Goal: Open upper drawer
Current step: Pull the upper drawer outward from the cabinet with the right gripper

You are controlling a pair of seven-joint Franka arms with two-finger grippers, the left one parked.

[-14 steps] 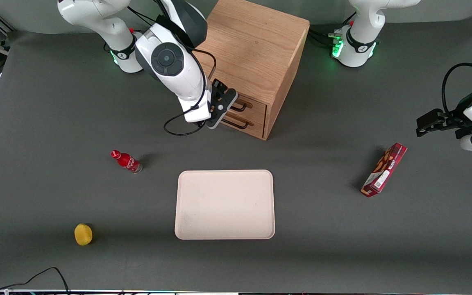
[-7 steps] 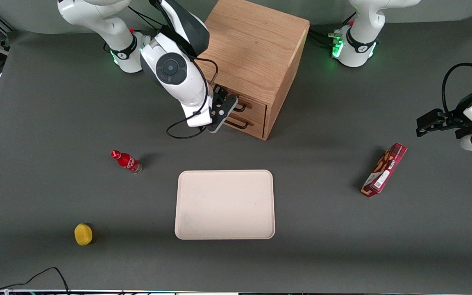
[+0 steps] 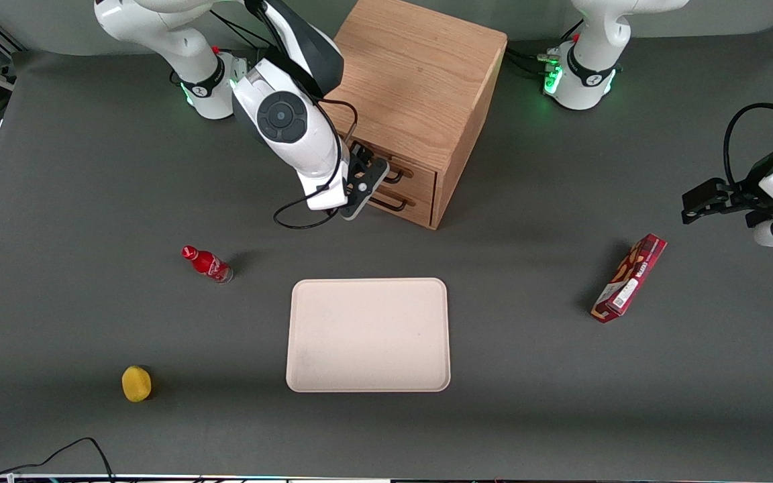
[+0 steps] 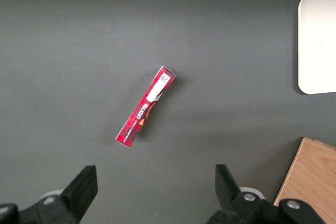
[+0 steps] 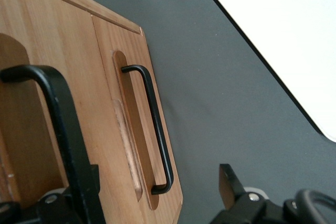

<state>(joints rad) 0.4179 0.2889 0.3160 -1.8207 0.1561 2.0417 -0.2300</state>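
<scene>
The oak cabinet [image 3: 420,80] stands at the back of the table, its two drawers facing the working arm's end. The upper drawer [image 3: 417,172] sits flush and shut, with its black wire handle [image 3: 394,176] [image 5: 63,129] showing. Below it is the bottom drawer [image 3: 420,203] with its own handle [image 5: 157,135]. My gripper [image 3: 372,166] [image 5: 156,176] is open right in front of the drawer fronts. One finger [image 5: 84,192] lies against the upper handle; the other finger [image 5: 228,182] hangs over the table below the cabinet. Nothing is held.
A cream tray [image 3: 368,334] [image 5: 283,24] lies nearer the camera than the cabinet. A red bottle [image 3: 207,263] and a yellow object [image 3: 136,383] lie toward the working arm's end. A red snack box [image 3: 629,278] [image 4: 146,106] lies toward the parked arm's end.
The right arm has lowered its open gripper a little in front of the drawers. Both drawers stay shut.
</scene>
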